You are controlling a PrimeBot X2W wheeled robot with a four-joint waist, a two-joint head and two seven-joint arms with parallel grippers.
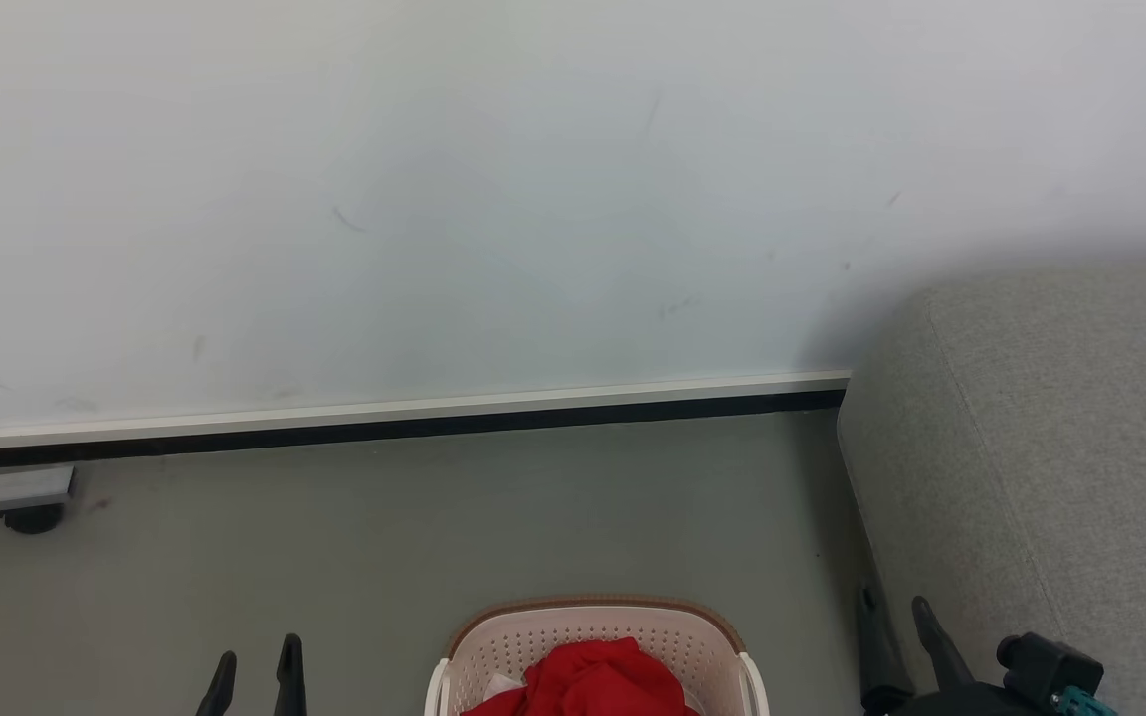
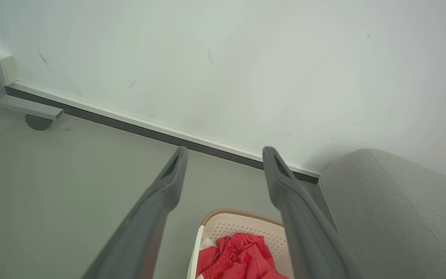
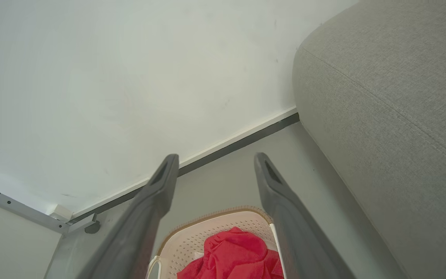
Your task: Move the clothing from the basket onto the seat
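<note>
Two grippers, the left gripper [image 1: 258, 651] and the right gripper [image 1: 893, 600], flank the basket [image 1: 533, 636] with jaws spread wide and nothing between them, a posture consistent with a pick not yet begun. The clothing [image 1: 593, 681], a red heap with a scrap of white at its left, lies inside the basket on the floor [image 1: 384, 537]. The basket stands near the seat [image 1: 1060, 447], on the robot's right, presumably to keep the carry short.

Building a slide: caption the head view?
Red clothing lies in the basket near the grey seat; left pincer and right pincer open.
</note>
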